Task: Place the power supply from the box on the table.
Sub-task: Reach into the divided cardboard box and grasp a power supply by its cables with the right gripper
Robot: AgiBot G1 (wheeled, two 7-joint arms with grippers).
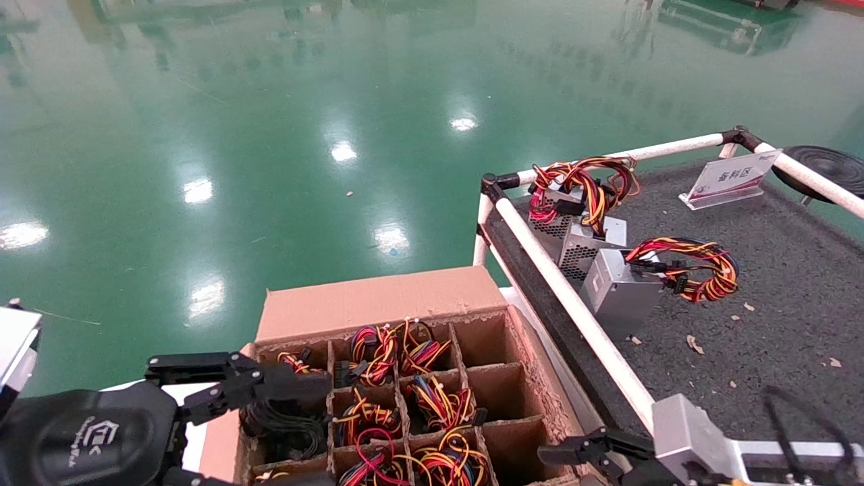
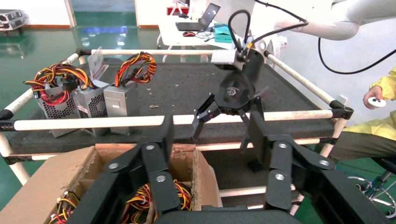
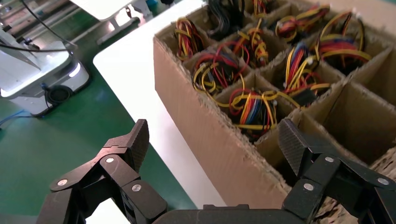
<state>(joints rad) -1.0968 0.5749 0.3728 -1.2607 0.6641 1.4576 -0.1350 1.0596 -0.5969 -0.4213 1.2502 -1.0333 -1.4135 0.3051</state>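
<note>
- Glossy green floor [image 1: 337, 135], mirroring ceiling lights, all around the work.
- Dark grey speckled tabletop [image 1: 776, 304] on the right, edged by white tube rails [image 1: 574, 307] with black corner joints; littered with small brown scraps; white tilted sign card [image 1: 732, 177] at the far edge.
- Three silver-grey sheet-metal power supplies with looped red, yellow and black wires [image 1: 617, 287] standing in a row on that tabletop, just beside the near rail.
- Large brown corrugated cardboard box with divider cells [image 1: 418, 304] below, left of the table; most cells stuffed with coloured wire bundles, right-hand column bare.
- Left black gripper [image 1: 283, 386] over the box's left cells, fingers spread, nothing held.
- Right black gripper [image 1: 594, 451] at the box's near right corner, fingers apart, empty.
</note>
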